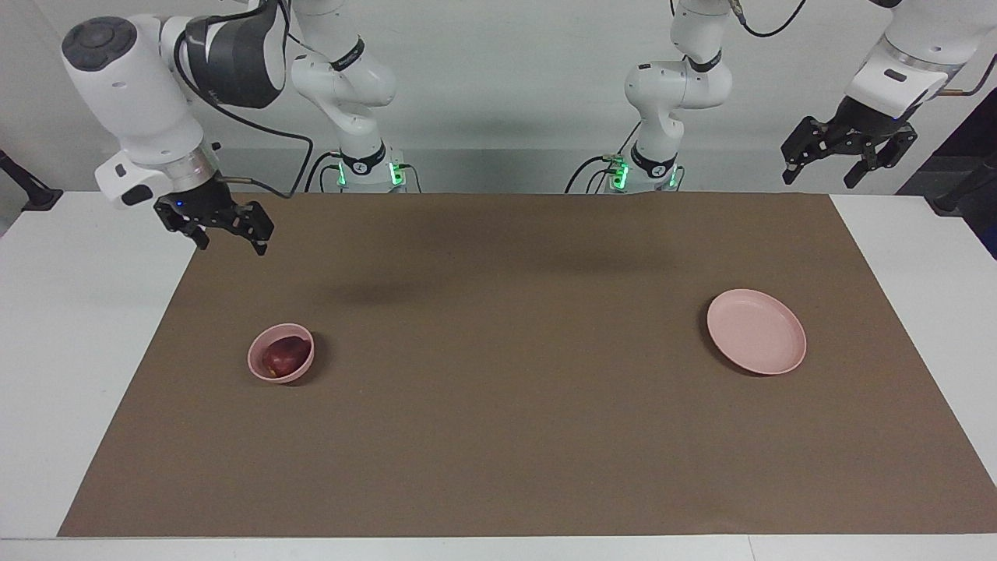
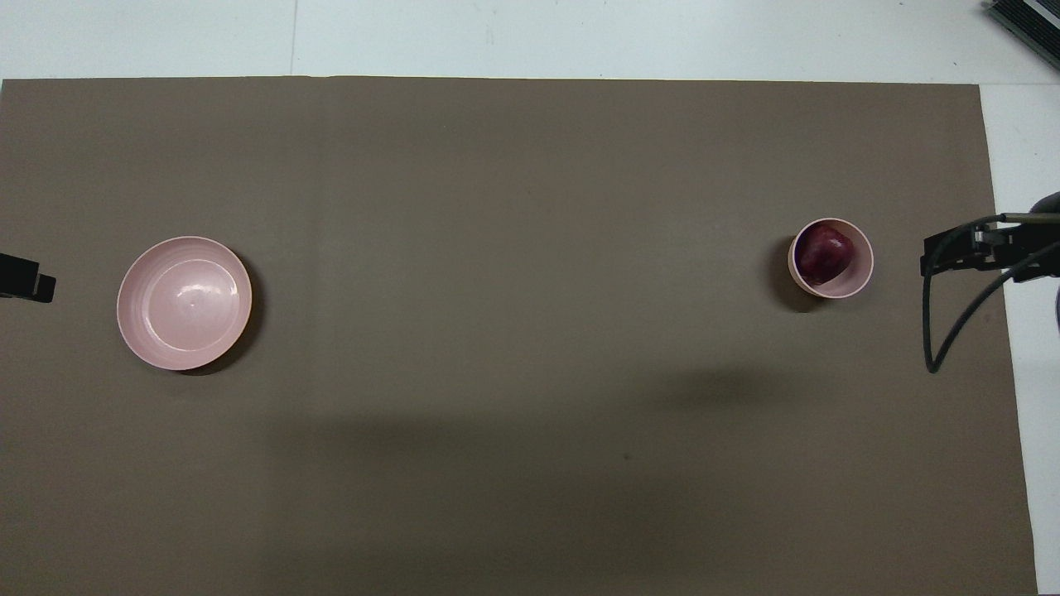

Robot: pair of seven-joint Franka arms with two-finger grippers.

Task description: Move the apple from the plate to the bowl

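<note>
The dark red apple (image 1: 284,354) lies inside the small deep pink bowl (image 1: 290,376) toward the right arm's end of the table; both also show in the overhead view, the apple (image 2: 822,254) in the bowl (image 2: 858,275). The flat pink plate (image 1: 755,331) lies bare toward the left arm's end and also shows in the overhead view (image 2: 184,302). My right gripper (image 1: 230,240) is open and holds nothing, raised over the mat's edge at the right arm's end, clear of the bowl; part of it shows in the overhead view (image 2: 952,248). My left gripper (image 1: 833,167) waits open, raised over the left arm's end.
A brown mat (image 1: 498,436) covers most of the white table (image 1: 70,327). The right arm's black cable (image 2: 944,331) hangs over the mat's edge beside the bowl. The left gripper's tip (image 2: 25,277) shows at the overhead view's edge, beside the plate.
</note>
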